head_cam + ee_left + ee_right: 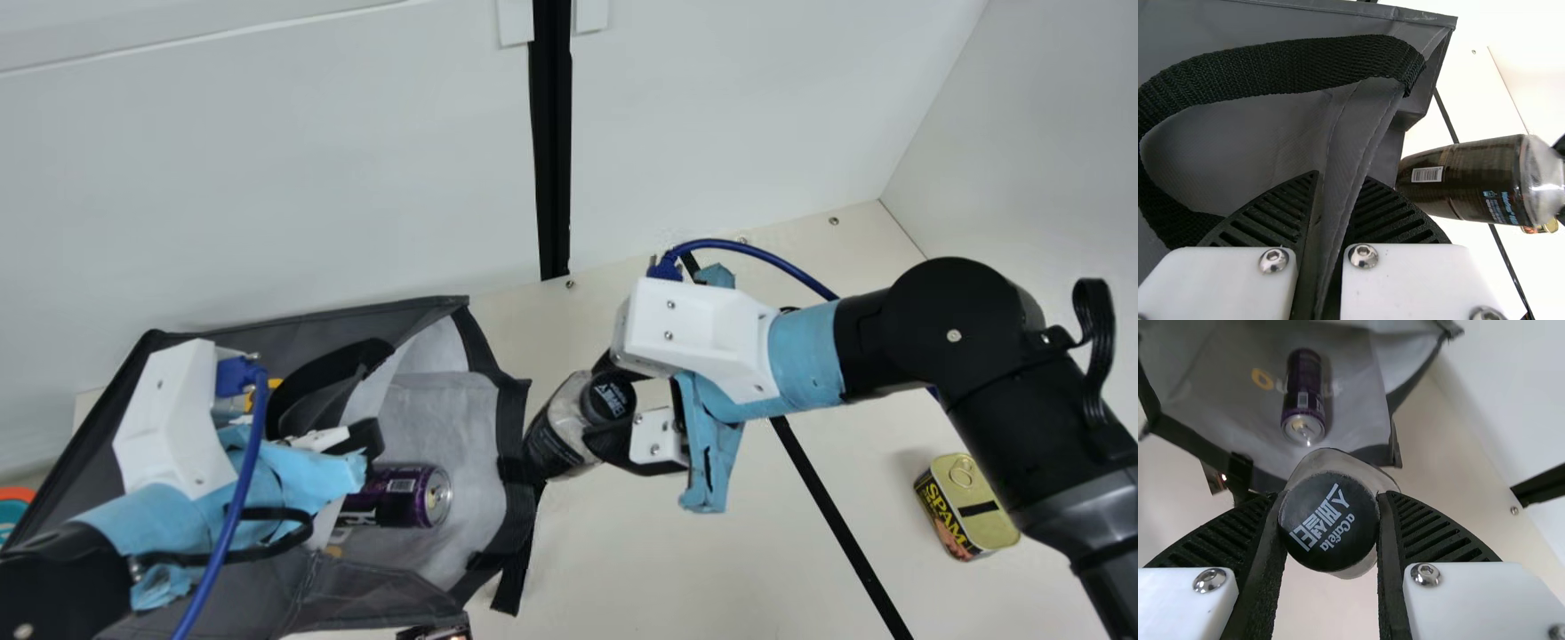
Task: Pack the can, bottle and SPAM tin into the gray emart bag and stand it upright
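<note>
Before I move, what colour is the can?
The can is dark purple, clearest in main view.

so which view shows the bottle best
Left wrist view: the bottle appears side-on there, barcode included. The main view gives its cap and part of its body; the right wrist view, mostly the cap.

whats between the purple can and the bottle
Between can and bottle lie the pale lining and black rim of the bag, in the main view.
</note>
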Robot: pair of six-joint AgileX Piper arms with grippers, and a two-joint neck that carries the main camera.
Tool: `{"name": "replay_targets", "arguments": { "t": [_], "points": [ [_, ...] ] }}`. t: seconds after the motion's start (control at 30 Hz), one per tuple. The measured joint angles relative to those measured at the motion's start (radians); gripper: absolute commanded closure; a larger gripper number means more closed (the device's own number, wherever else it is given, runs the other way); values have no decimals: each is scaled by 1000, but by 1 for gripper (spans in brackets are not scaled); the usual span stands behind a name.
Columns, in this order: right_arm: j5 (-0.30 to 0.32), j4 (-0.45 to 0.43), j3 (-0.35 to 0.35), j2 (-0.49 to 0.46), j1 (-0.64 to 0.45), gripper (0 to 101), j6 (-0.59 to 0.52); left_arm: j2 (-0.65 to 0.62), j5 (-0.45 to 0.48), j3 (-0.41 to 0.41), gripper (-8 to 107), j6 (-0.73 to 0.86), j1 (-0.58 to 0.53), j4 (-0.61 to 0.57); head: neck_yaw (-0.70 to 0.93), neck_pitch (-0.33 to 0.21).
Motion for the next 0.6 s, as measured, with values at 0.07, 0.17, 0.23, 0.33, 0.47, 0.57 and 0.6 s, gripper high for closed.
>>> {"name": "replay_targets", "arguments": {
  "t": [0.07,0.17,0.23,0.33,0.47,0.57,0.6],
  "points": [
    [0,10,-11,-4,15,101,21,0,0,0,107,0,0,0,0,0],
    [0,15,-26,-11,39,101,47,0,0,0,107,0,0,0,-2,0],
    [0,20,-32,-17,54,101,61,0,0,0,107,0,0,0,0,0],
    [0,31,-45,-22,77,101,86,0,0,0,107,0,0,0,-2,0],
    [-1,38,-59,-30,105,101,120,0,0,0,107,0,0,0,0,0],
    [0,42,-67,-32,117,101,133,0,0,0,107,0,0,0,-2,0],
    [0,44,-70,-30,119,101,137,0,0,0,107,0,0,0,0,0]
  ]
}}
